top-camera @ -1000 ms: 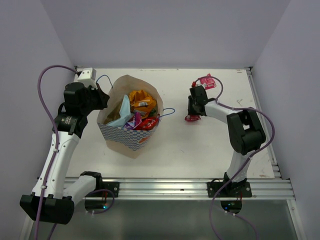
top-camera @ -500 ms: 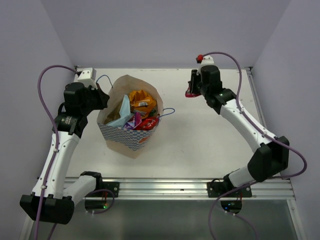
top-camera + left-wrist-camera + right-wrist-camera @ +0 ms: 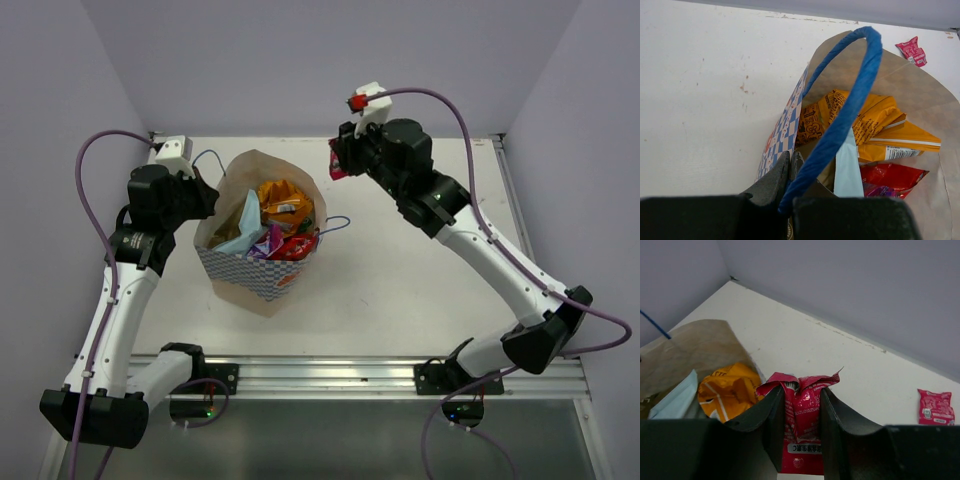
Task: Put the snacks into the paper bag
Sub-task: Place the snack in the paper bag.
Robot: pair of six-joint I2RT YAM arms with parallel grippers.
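Between the right pincer's (image 3: 801,422) fingers, a pink packet (image 3: 801,415).

A robot test cell in a lab. Plain lavender walls (image 3: 330,60) box in a bare white surface (image 3: 400,290), with both arms bolted to an aluminium rail (image 3: 330,375) at its near edge.

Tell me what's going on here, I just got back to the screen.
The right gripper is shut on a pink snack pack, held in the air near the paper bag. The left gripper is shut on the bag's rim by the blue handle, holding it open. The bag already holds an orange chip bag, a red bag and a light-blue one. One more pink pack lies on the table.
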